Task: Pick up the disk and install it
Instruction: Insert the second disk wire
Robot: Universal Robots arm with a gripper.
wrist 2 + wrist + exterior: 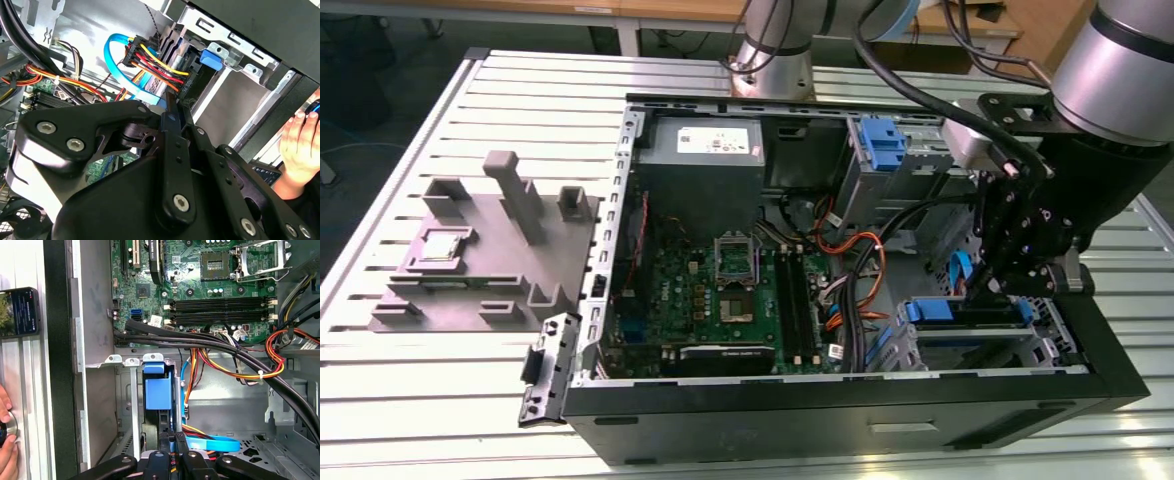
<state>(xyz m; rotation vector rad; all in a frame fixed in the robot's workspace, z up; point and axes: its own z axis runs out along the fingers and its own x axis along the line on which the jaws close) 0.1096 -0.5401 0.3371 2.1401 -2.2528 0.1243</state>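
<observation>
While the arm reaches down into the open computer case [854,400], I see the gripper [1003,290] hanging over the drive bay at the case's front corner, on the exterior view's right. Its fingers [172,442] sit pressed close together around a thin upright edge of the disk [159,395], whose blue carrier stands on end directly below the gripper, inside the metal bay. I read that as a pinch on the disk, though the contact itself is partly hidden by the gripper's black linkage.

Just beside the gripper, a bundle of red, yellow and orange wires [157,67] and a flat blue cable [117,60] run to the back of the bay. Beyond the gripper, toward the middle of the case, lies the green motherboard [720,300]. Outside the case wall, near the gripper, a person's hand [300,145] rests on the tabletop [427,400], and a phone [19,311] lies there too.
</observation>
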